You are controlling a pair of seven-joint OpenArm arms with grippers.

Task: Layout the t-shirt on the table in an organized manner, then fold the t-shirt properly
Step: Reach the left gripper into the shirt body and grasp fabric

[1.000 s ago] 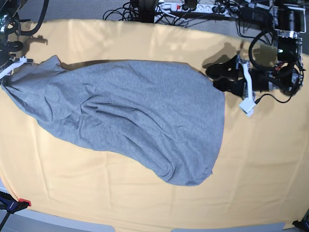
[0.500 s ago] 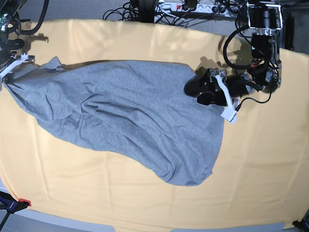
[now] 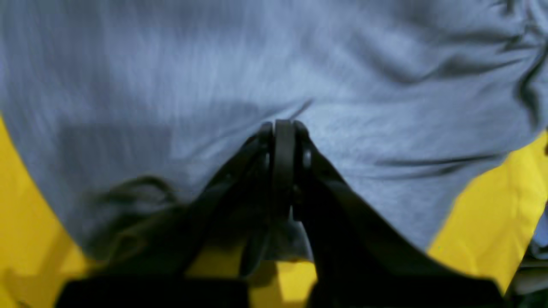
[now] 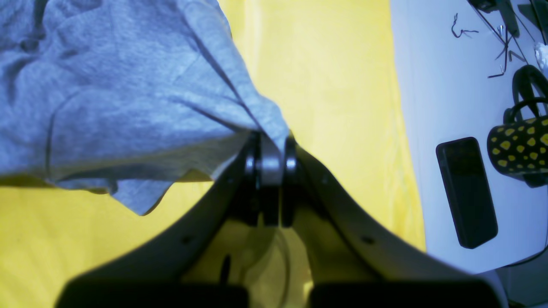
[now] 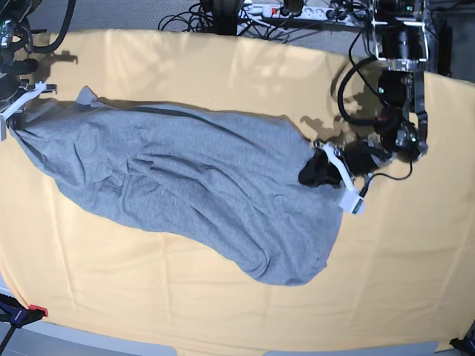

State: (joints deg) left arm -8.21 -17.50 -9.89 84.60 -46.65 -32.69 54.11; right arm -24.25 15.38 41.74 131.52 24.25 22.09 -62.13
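Note:
The grey t-shirt (image 5: 193, 185) lies stretched slantwise across the yellow-orange table (image 5: 223, 67), plain side up, with no lettering showing. My left gripper (image 5: 310, 172) is moving at the shirt's right edge. The left wrist view shows this gripper (image 3: 280, 128) shut, its tips pressed into the grey fabric (image 3: 214, 64), with cloth bunched between the fingers. At the far left edge of the table, my right gripper (image 5: 9, 122) holds the shirt's other end. The right wrist view shows that gripper (image 4: 272, 147) shut on a corner of the t-shirt (image 4: 107, 98), which hangs high above the table (image 4: 334, 85).
Cables and a power strip (image 5: 297, 11) run along the far edge. A red-and-black clamp (image 5: 22, 311) sits at the front left corner. Beyond the table's side, a white surface (image 4: 449, 64) holds a black phone (image 4: 466, 192) and a black mug with yellow spots (image 4: 520, 147).
My left gripper swung in from the bare table at the right onto the shirt's right edge and went from open to shut. The shirt's far edge shifted toward the front. The right gripper stayed put.

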